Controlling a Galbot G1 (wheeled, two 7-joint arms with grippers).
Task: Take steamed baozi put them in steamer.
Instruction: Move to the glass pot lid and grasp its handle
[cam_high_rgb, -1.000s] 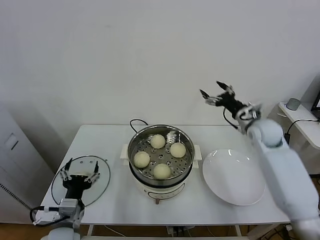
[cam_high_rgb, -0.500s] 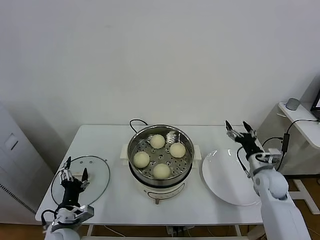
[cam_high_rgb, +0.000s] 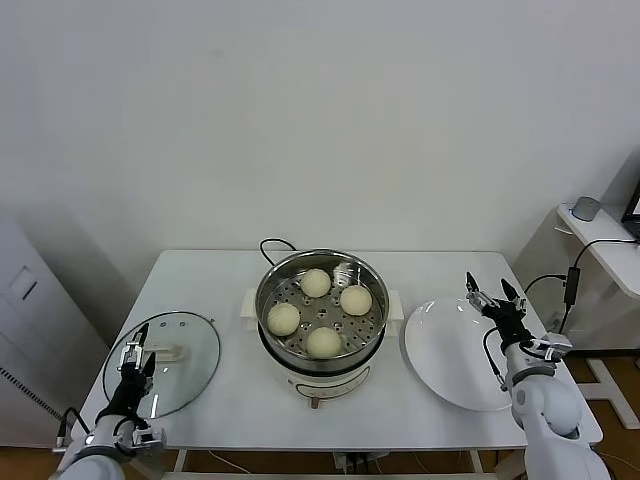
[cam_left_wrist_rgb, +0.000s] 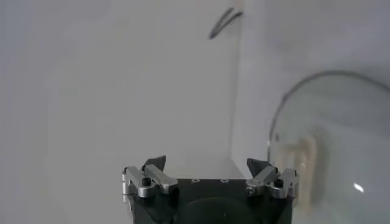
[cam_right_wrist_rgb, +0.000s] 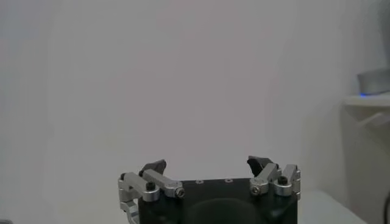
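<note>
Baozi (cam_high_rgb: 322, 311) all four in steamer (cam_high_rgb: 320, 305) | plate (cam_high_rgb: 467, 352) looks bare, I think | left gripper (cam_high_rgb: 137, 362), right gripper (cam_high_rgb: 493, 295) jaws released, holding nothing | reckon I'm done

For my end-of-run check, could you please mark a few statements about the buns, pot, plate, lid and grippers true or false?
1. Four cream-white round buns lie in the shiny steel steamer pot. True.
2. The flat white plate holds one bun. False: it holds nothing.
3. The round glass lid covers the pot. False: it lies on the white table, on the robot's left.
4. The right gripper is open, holding nothing. True.
5. The left gripper grips the lid's handle. False: it is open, holding nothing.
</note>
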